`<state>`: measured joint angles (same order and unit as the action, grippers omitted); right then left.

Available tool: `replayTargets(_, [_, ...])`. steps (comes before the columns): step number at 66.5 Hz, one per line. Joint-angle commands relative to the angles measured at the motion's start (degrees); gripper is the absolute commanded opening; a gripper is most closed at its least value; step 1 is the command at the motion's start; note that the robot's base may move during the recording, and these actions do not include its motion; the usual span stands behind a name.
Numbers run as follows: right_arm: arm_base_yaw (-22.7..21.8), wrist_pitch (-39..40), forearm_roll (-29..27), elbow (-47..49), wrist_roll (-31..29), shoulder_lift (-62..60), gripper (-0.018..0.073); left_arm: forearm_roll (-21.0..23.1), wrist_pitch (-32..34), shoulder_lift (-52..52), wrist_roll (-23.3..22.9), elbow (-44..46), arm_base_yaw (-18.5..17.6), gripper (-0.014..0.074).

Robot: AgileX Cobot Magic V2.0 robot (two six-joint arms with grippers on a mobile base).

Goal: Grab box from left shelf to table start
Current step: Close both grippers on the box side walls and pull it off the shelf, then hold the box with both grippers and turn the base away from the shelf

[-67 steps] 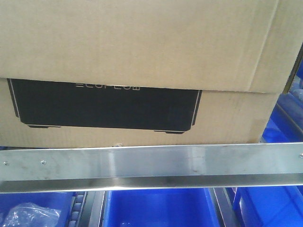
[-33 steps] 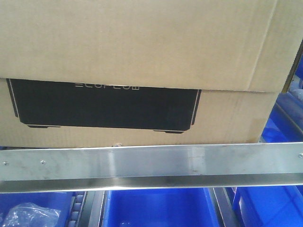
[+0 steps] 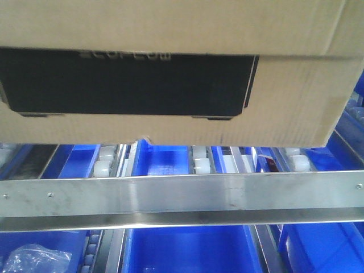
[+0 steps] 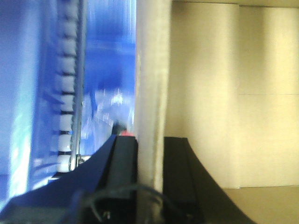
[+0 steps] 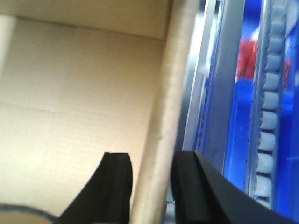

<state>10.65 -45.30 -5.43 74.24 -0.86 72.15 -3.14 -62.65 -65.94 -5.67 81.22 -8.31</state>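
Our left gripper (image 4: 150, 142) and right gripper (image 5: 150, 157) each clamp a wall of the box (image 3: 284, 96), which hangs between them above the shelf (image 3: 170, 199), its white rollers (image 3: 202, 165) and blue bins (image 3: 187, 250).

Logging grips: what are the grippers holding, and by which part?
The box: left gripper pinches one side wall, right gripper the opposite wall, a finger on each face.

One box (image 3: 290, 102), one shelf (image 3: 182, 199), one left gripper (image 4: 150, 144), one right gripper (image 5: 150, 158).
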Motion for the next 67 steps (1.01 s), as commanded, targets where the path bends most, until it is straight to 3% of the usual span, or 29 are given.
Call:
replayTargets(1, [1.49, 5.62, -0.11, -1.93, 0.86, -4.32, 0.0058, 3.92, 8.14, 5.55, -1.29, -2.00, -1.53, -0.0093])
replayTargets(27, [6.92, 8.74, -0.11, -17.89, 0.86, -20.56, 0.0058, 4.95, 15.30, 23.78, -2.84, -20.40, -2.87, -0.0093])
replayTargets(39, [7.05, 8.87, -0.16, -18.69, 0.86, -29.02, 0.0058, 5.56, 14.96, 31.43, -2.84, -21.90, -2.87, -0.0093])
replayTargets(54, [7.05, 9.07, -2.99, -18.69, 0.86, -38.21, 0.0058, 12.45, 14.96, 39.37, -2.84, -21.90, -2.87, -0.0093])
replayTargets(67, [7.05, 8.88, -5.03, -18.69, 0.86, -42.84, 0.0058, 13.07, 14.96, 43.94, -2.84, -21.90, -2.87, -0.0093])
